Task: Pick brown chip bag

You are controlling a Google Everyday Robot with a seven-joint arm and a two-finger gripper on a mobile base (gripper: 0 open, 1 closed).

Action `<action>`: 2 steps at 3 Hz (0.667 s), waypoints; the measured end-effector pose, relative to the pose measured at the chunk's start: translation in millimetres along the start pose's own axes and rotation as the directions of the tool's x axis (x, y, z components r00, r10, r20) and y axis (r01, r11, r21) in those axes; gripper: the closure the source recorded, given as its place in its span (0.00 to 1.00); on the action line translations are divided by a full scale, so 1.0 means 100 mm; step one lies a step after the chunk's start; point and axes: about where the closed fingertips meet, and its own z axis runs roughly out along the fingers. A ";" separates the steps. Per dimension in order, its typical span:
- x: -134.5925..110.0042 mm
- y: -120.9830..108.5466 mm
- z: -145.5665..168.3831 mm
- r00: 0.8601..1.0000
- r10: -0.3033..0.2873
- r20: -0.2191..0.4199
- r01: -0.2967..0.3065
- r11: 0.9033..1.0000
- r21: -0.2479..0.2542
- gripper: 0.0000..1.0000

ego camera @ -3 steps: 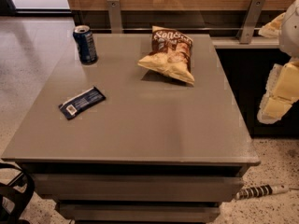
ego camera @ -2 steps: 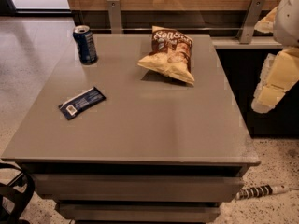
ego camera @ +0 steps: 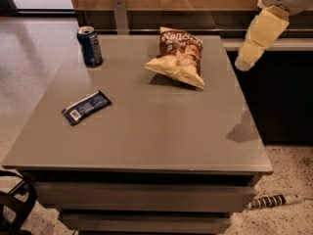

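Note:
The brown chip bag (ego camera: 178, 57) lies puffy and crinkled at the back middle of the grey table (ego camera: 146, 131), dark brown top with white lettering, tan lower part. My gripper (ego camera: 244, 62) hangs at the upper right, cream-yellow, above the table's right edge and to the right of the bag, apart from it. It holds nothing that I can see.
A blue drink can (ego camera: 90, 45) stands upright at the back left. A flat dark blue wrapper (ego camera: 86, 107) lies at the left middle. A wood-panelled wall and a ledge run behind the table. A striped cable (ego camera: 274, 200) lies on the floor at lower right.
My gripper has risen and moved left, from beside the table's right edge to above it, nearer the chip bag. The things on the table have not moved.

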 end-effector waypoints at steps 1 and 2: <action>-0.26 -0.40 0.21 0.980 0.200 -0.002 -0.200 0.979 0.050 0.00; -0.29 -0.58 0.46 0.929 0.370 0.022 -0.370 0.927 0.062 0.00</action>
